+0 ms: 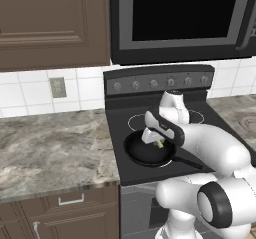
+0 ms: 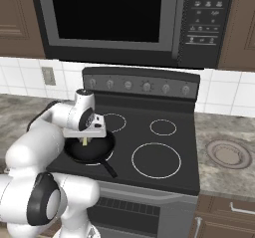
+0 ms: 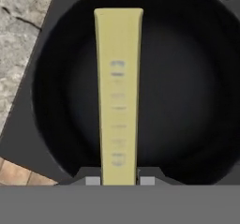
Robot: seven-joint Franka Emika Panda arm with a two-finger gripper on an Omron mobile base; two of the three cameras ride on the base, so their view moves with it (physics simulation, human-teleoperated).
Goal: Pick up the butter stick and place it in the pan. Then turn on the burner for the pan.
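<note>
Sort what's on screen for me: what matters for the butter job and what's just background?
Job:
- butter stick, clamped in the gripper over the pan
- pan on the front-left burner
- stove knobs

Background:
- microwave
- wall outlet
- stone counter
- round plate on the counter right of the stove

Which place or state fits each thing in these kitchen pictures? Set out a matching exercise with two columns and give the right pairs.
Things:
1. butter stick
2. pan
3. gripper
4. microwave

Places or states:
A. mounted above the stove
B. held over the pan
C. shut on the pale yellow bar
D. sitting on the front left burner

Pairs: 1-B, 2-D, 3-C, 4-A
</note>
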